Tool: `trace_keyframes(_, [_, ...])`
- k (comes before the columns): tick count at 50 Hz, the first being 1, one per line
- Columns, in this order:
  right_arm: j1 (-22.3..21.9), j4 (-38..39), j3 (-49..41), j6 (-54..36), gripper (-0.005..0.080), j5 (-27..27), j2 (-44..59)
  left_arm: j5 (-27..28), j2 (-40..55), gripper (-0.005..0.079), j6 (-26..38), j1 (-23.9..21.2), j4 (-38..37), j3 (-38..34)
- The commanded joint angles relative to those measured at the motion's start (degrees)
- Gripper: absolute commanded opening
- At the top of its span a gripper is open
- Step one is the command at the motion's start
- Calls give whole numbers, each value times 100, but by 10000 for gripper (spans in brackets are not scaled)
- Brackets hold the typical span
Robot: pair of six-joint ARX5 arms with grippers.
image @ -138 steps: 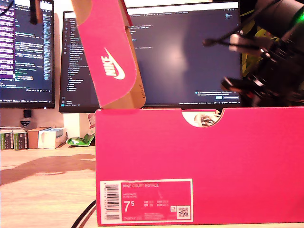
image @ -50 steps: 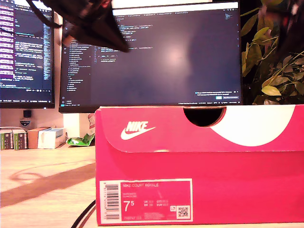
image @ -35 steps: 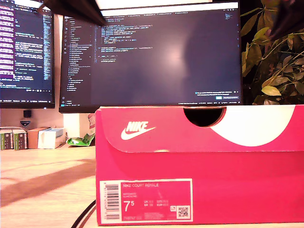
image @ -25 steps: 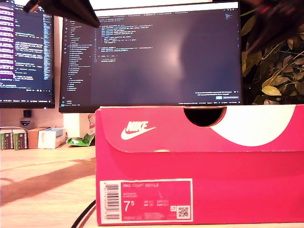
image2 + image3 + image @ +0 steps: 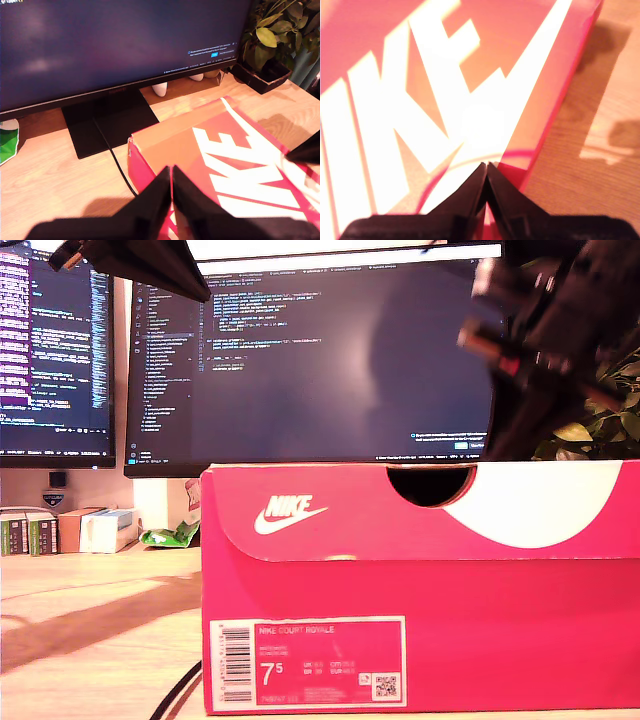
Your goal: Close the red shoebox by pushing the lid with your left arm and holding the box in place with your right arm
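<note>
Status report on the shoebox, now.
My first gripper shut, above the box's lid. My second gripper shut, over another part of the lid. Red Nike shoebox lid down, flap over the front. Nothing blocking.

An office: wooden desk (image 5: 90,610), two code-filled monitors (image 5: 320,350), potted plant (image 5: 272,37).

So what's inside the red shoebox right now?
I cannot see inside. The lid lies flat over the shoebox, covering its contents, and the notch at its top edge shows only darkness.
</note>
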Motion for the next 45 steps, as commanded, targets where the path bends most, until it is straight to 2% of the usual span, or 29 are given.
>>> trace_keyframes(1, [59,-96,7,-39,-13,7,101,2,59,-19,28,-13,42,-39])
trace_keyframes(13, [55,280,7,-114,-13,72,-17,-9,-11,-19,131,-13,17,-39])
trace_keyframes(21, [50,483,7,-125,-13,507,-317,-227,-282,-19,243,22,-101,-39])
trace_keyframes(36, [-140,911,7,-179,-13,1128,-1272,-352,-745,-19,586,503,-544,-39])
trace_keyframes(45, [-492,1014,7,-345,-13,1163,-1893,-278,-975,-19,872,833,-756,-44])
